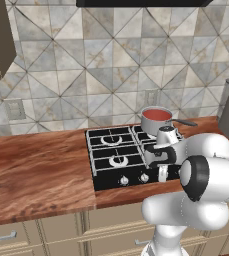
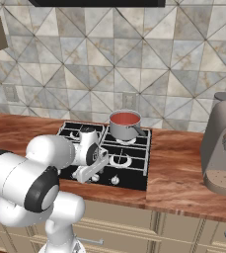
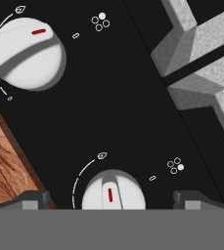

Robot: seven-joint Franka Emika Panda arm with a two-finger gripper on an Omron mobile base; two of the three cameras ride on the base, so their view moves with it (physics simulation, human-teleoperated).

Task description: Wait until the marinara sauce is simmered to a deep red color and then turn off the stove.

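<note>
Arm folded low over the front of the stove (image 1: pixel 111 150), elbow raised toward the cameras, forearm reaching forward, hand pointing down at the knob row. Gripper (image 3: pixel 111 197) spread wide, holding nothing; fingertips (image 3: pixel 33 199) stand either side of a knob (image 3: pixel 113 191), apart from it. That knob's red mark runs roughly along the view's vertical. A second knob (image 3: pixel 25 53), upper left in the hand view, is turned to a different angle, red mark near its top edge. Grey grate (image 3: pixel 201 63) at upper right of the hand view; wood counter (image 3: pixel 6 161) edge at lower left.

Sauce (image 2: pixel 125 118): red disc in the steel saucepan (image 1: pixel 155 121) on the right rear burner, handle pointing right. In the left base view the hand (image 1: pixel 161 156) hangs over the stove's front right part, in front of the pan. Coffee machine (image 2: pixel 223 148) on the counter right of the stove.
</note>
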